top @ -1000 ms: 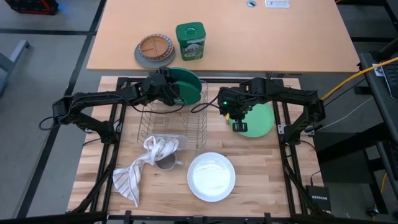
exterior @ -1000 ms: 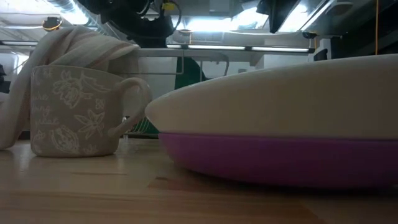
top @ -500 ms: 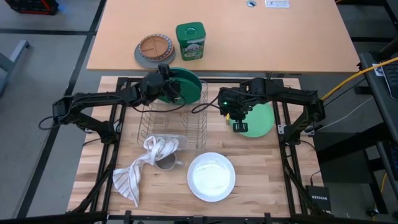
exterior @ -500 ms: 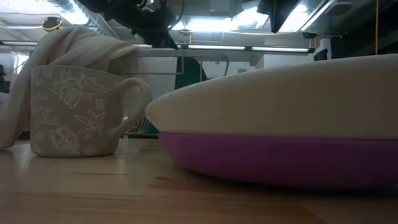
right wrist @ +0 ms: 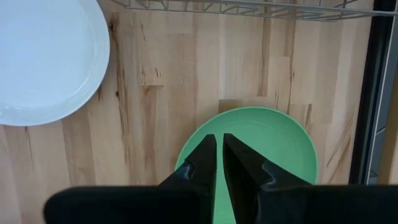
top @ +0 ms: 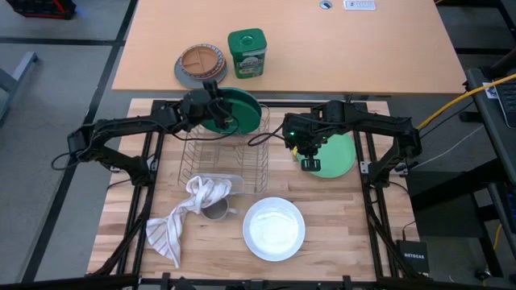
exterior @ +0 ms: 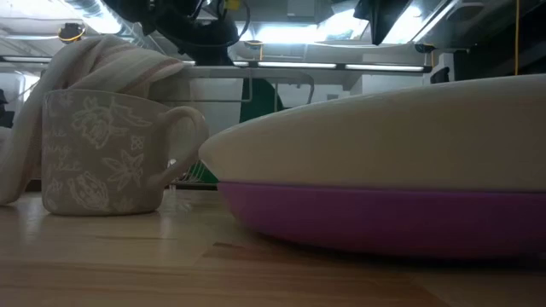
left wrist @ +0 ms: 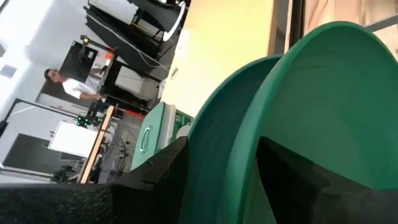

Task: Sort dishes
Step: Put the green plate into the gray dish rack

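Change since earlier: we see the left gripper has lifted a little toward the back of the rack and spread its fingers, while the right arm has stayed where it was.
Left gripper: it is at the back edge of the wire dish rack, its dark fingers standing apart on either side of the rim of the darker green plate; we think they are no longer pressing it, but the wrist view is too close to be sure.
Darker green plate: it stands on edge in the back of the rack, tilted; in the left wrist view it fills most of the picture.
Right gripper: it hangs over the teal plate, pointing down, its fingers almost together with only a thin gap and nothing between them.
Teal plate: it lies flat on the wooden tabletop just to the right of the rack.
White plate: it lies at the front of the tabletop, stacked on the purple plate, which shows only in the low view.
Other things: a patterned mug with a striped cloth draped on it sits in front of the rack; a green tin and a divided plate are on the far table.
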Motion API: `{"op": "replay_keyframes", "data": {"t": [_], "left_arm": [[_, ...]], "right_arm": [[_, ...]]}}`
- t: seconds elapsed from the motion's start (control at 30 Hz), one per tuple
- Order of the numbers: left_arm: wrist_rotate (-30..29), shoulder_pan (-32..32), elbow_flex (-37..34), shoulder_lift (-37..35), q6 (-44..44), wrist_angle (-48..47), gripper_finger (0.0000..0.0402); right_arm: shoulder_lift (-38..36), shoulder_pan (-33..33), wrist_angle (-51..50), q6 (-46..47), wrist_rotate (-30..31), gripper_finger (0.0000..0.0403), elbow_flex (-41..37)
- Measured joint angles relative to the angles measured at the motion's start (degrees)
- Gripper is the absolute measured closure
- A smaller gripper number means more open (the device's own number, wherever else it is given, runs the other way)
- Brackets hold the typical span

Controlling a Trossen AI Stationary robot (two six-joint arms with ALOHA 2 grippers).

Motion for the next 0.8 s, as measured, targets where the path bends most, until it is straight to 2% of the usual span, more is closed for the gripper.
{"op": "replay_keyframes", "data": {"t": [0.33,0.8], "left_arm": [[0.3,1.7,0.1,2.0,-2.0,-0.2,0.0221],[0.6,-3.3,0.1,3.5,0.6,-0.2,0.0221]], "right_arm": [[0.0,0.0,1.2,0.0,0.0,0.0371,0.0],[0.0,0.0,1.9,-0.2,0.0,0.0371,0.0]]}}
